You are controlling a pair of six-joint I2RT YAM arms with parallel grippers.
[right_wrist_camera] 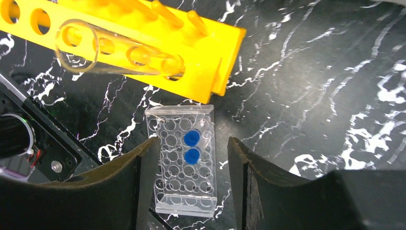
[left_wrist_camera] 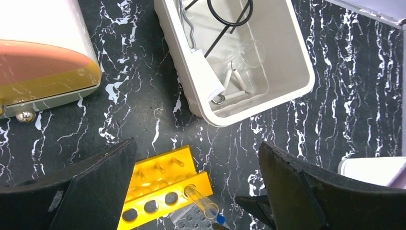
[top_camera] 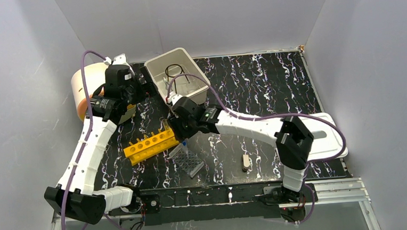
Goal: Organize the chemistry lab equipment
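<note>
The beige tub [left_wrist_camera: 292, 81] holds a black wire ring-stand [left_wrist_camera: 230, 14], metal forceps [left_wrist_camera: 187, 28], a pale triangle [left_wrist_camera: 235, 87], a clear round dish [left_wrist_camera: 252, 51] and a small clear bag [left_wrist_camera: 207, 74]. My left gripper [left_wrist_camera: 196, 146] is open and empty, high over the table between the tub and a yellow tube rack [left_wrist_camera: 160, 189] that holds a clear test tube [left_wrist_camera: 203, 201]. My right gripper [right_wrist_camera: 193, 143] is open and hovers over a clear rack [right_wrist_camera: 184, 187] that holds two blue-capped tubes [right_wrist_camera: 192, 138]. In the top view the left gripper [top_camera: 121, 98] is left of the tub [top_camera: 153, 75], and the right gripper [top_camera: 182, 131] is over the clear rack [top_camera: 188, 161].
A white and orange round container [top_camera: 85, 87] stands at the back left. A flat white lid [top_camera: 325, 134] lies at the right edge. A small beige piece [top_camera: 245, 162] lies near the front. The yellow rack [top_camera: 150, 145] lies just left of the clear rack.
</note>
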